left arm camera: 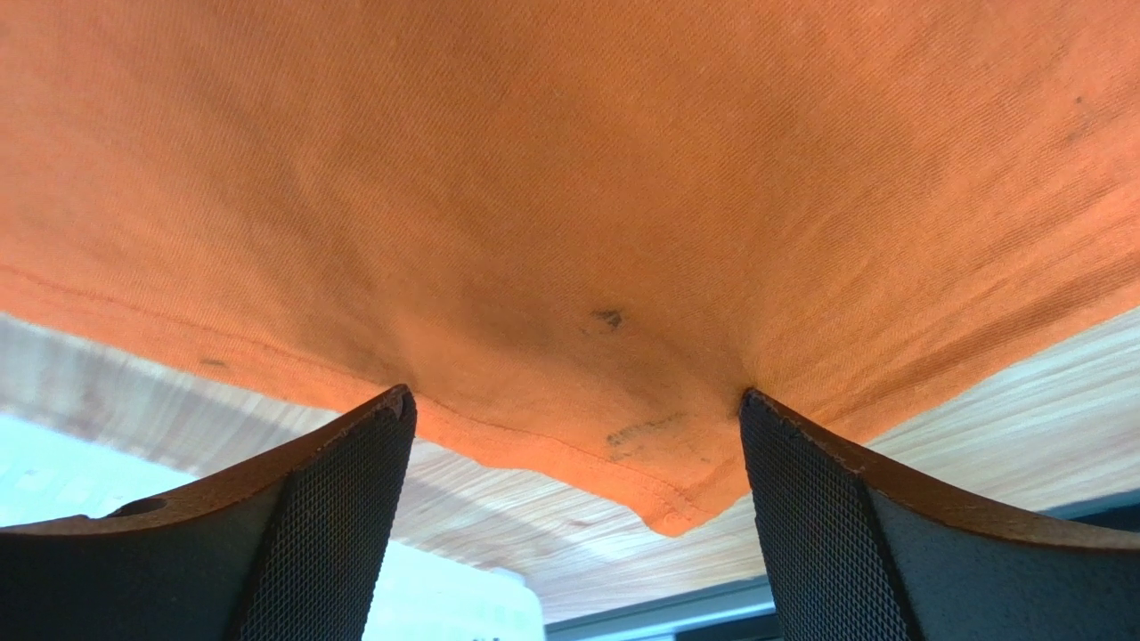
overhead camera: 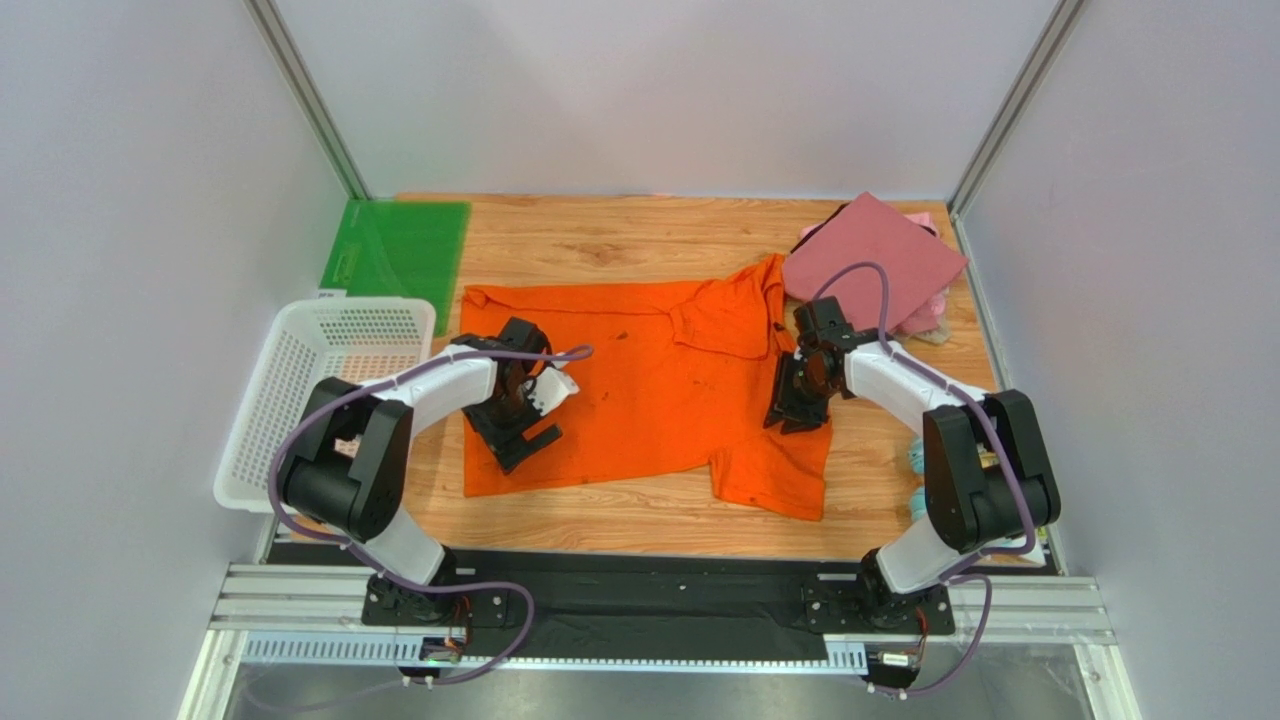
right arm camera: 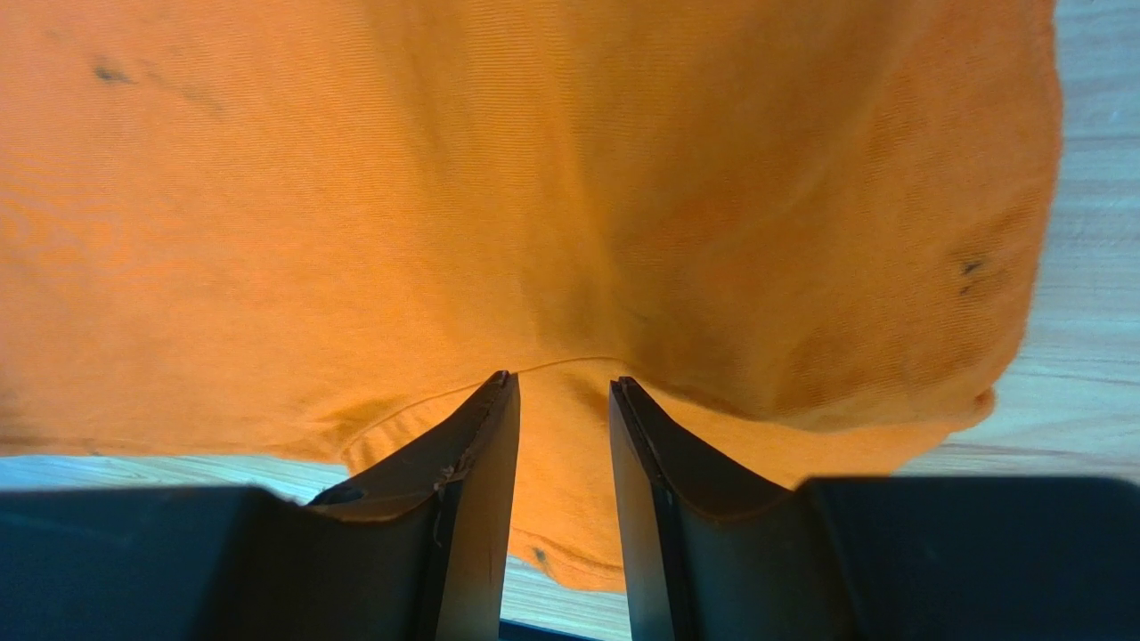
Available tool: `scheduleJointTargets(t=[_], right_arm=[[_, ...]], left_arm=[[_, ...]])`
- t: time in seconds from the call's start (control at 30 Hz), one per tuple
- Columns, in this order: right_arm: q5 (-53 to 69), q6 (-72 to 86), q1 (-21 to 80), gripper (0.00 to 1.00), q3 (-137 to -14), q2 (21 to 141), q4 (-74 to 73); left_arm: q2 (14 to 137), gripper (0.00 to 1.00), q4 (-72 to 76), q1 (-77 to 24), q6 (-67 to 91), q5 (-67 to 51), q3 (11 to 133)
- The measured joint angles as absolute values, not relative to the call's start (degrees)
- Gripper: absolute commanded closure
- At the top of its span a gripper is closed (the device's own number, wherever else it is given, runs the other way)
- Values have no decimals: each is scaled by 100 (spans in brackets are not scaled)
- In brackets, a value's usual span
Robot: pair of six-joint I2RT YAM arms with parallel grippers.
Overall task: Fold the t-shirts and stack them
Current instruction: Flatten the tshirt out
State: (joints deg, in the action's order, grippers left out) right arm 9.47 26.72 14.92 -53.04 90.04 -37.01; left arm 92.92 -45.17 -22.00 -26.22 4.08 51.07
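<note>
The bright orange cloth t-shirt point(overhead camera: 646, 390) lies spread on the wooden surface point(overhead camera: 631, 233). My left pincer point(left arm camera: 574, 395) stands released astride its hem. My right pincer point(right arm camera: 562, 381) stands part open at its right side. I should seat the left deep over the hem before lifting. The white plastic mesh basket point(overhead camera: 286, 390), left of the shirt, shows no cloth.

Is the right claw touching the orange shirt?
Touching. The right wrist view shows the right claw with the orange shirt between its parted fingers.
</note>
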Motion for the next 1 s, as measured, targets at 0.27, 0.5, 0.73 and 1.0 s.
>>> scheduleJointTargets(t=[0.27,0.5,0.73,1.0], right_arm=[[934,2652,1365,64,-5190,9011,-3721],[908,2650,1297,66,-5566,9369,-3686],[974,2676,1293,67,-5231,9334,-3446],[746,2718,1293,66,-4460,8379,-3767]], left_arm=[[9382,11,-4654,-1437,-2982,504,5260],[9489,12,-4731,-1319,-3061,541,5356],[9476,12,-4727,-1319,-3127,545,5352],[9463,12,-4727,-1319,-3190,567,5356]])
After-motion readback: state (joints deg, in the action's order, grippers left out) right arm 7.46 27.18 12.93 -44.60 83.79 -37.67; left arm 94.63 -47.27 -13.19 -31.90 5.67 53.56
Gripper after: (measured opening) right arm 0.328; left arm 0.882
